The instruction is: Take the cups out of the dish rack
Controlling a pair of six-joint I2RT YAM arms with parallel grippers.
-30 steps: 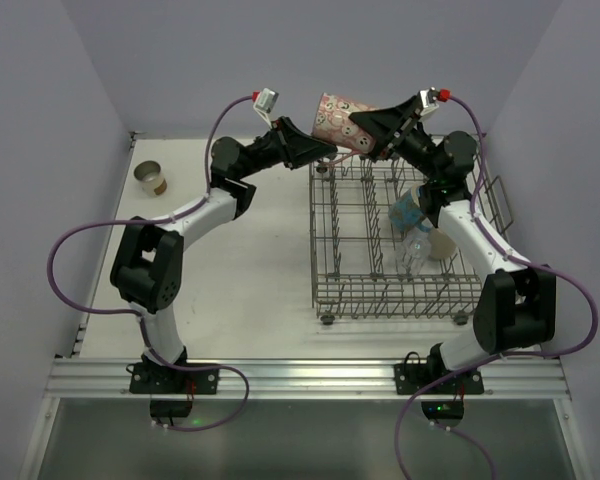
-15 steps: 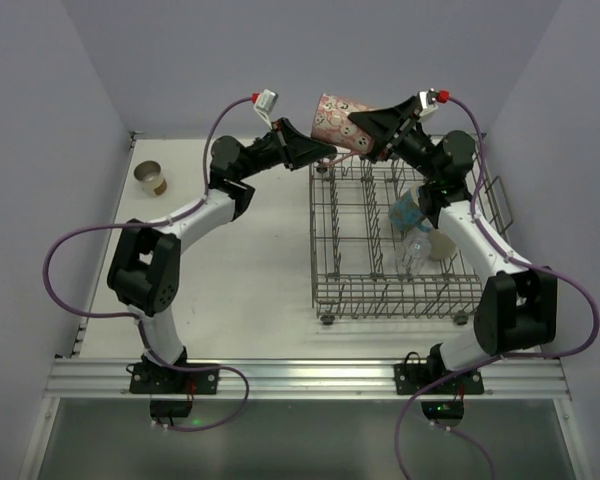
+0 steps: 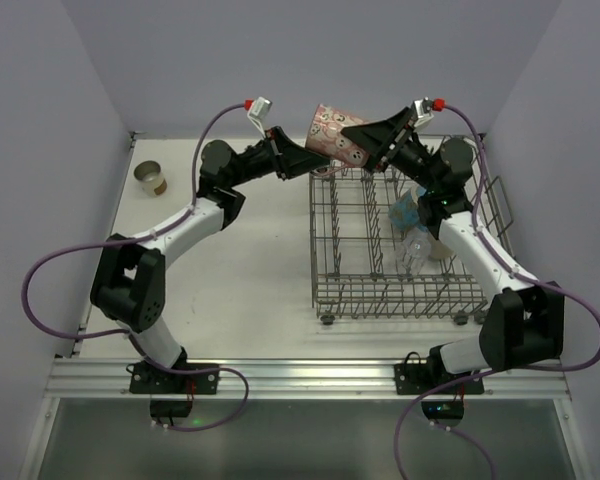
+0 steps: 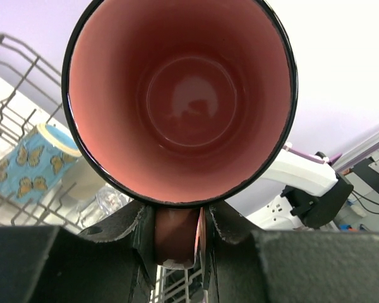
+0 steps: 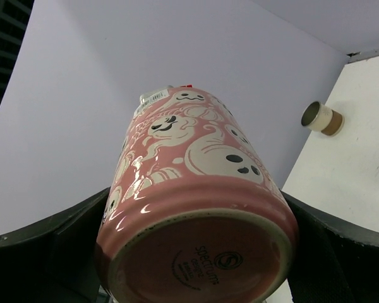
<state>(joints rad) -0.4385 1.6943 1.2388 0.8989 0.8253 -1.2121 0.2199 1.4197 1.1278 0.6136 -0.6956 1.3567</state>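
Handover in progress. Within the last second the left gripper (image 3: 323, 156) has closed on the handle of the pink ghost-patterned mug (image 3: 332, 128). The handle is lying between its fingers (image 4: 129, 237), and they are pressing it. The right gripper (image 3: 358, 138) is now open around the mug's base, still aloft over the far edge of the dish rack (image 3: 325, 270). In my judgement, the left grip is confirmed.
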